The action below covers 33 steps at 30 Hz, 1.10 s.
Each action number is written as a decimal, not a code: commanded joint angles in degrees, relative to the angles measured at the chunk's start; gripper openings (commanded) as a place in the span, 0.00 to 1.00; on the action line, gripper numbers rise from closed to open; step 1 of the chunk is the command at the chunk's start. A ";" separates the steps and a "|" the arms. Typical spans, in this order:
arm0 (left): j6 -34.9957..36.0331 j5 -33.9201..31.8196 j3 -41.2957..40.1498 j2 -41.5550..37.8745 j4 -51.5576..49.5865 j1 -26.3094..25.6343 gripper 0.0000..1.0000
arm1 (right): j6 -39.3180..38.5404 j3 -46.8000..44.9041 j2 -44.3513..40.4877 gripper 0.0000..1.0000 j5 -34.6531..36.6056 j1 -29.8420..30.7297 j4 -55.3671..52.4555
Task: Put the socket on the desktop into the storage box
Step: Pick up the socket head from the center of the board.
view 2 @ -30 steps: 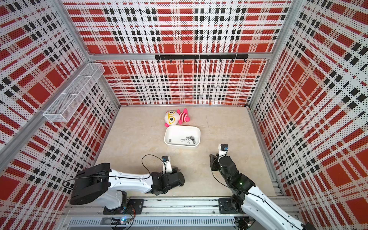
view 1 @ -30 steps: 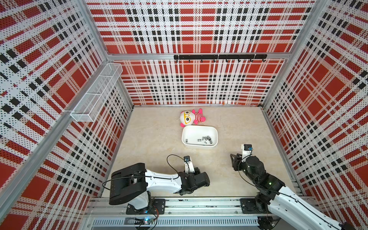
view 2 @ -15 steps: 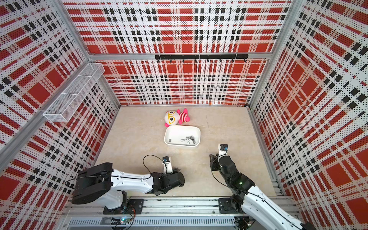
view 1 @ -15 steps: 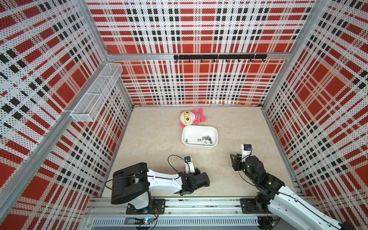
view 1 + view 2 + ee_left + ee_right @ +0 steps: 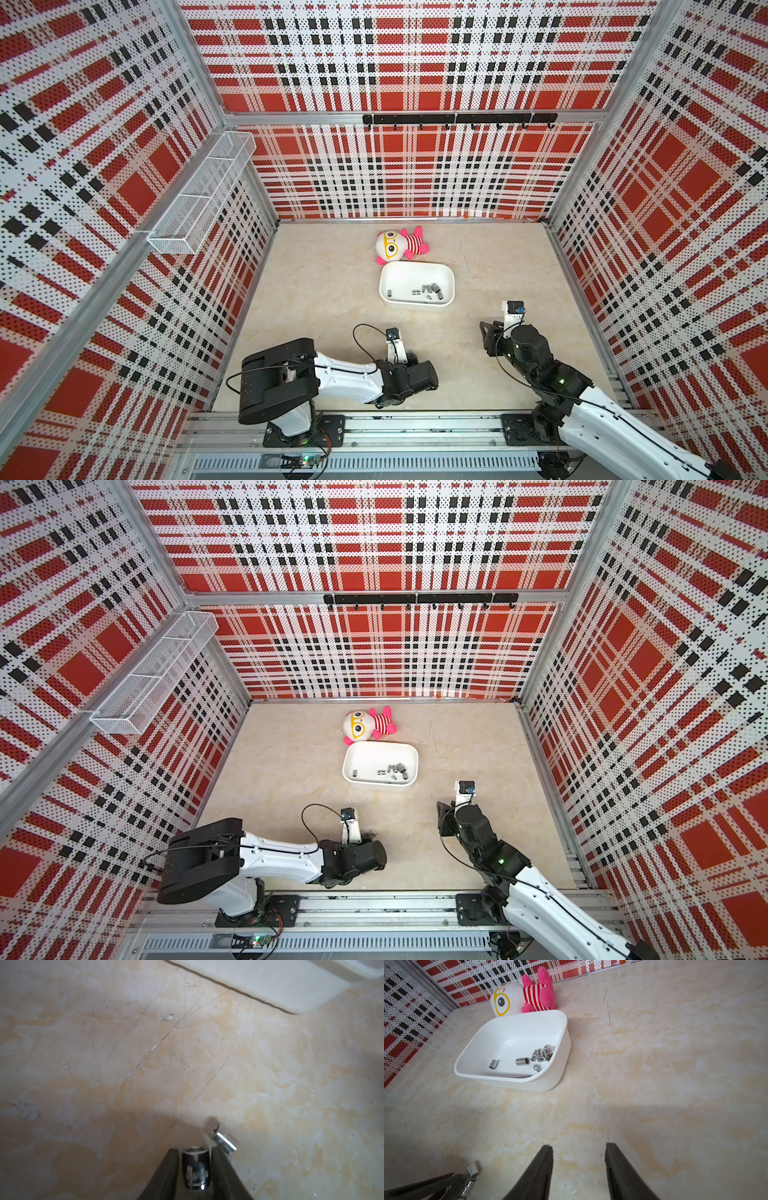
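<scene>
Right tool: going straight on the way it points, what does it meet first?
Probably the bare desktop: the right tool tilts down toward it. The storage box lies off that line, though depth is unclear.

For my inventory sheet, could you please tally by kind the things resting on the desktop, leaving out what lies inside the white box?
Sockets: 2, the socket between the fingers of the left gripper, and the second socket beside it
Storage box: 1
Plush doll: 1
Total: 4
</scene>
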 commanded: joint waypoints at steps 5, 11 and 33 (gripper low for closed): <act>0.53 0.38 -0.92 0.45 1.41 1.32 0.30 | 0.26 -0.57 0.54 0.47 0.09 0.16 1.29; 0.73 0.37 -1.09 0.67 1.40 1.61 0.30 | 0.26 -0.48 0.60 0.47 0.09 0.22 1.29; 1.84 1.32 -0.96 2.64 2.20 2.11 0.27 | 0.26 -0.47 0.63 0.47 0.08 0.17 1.23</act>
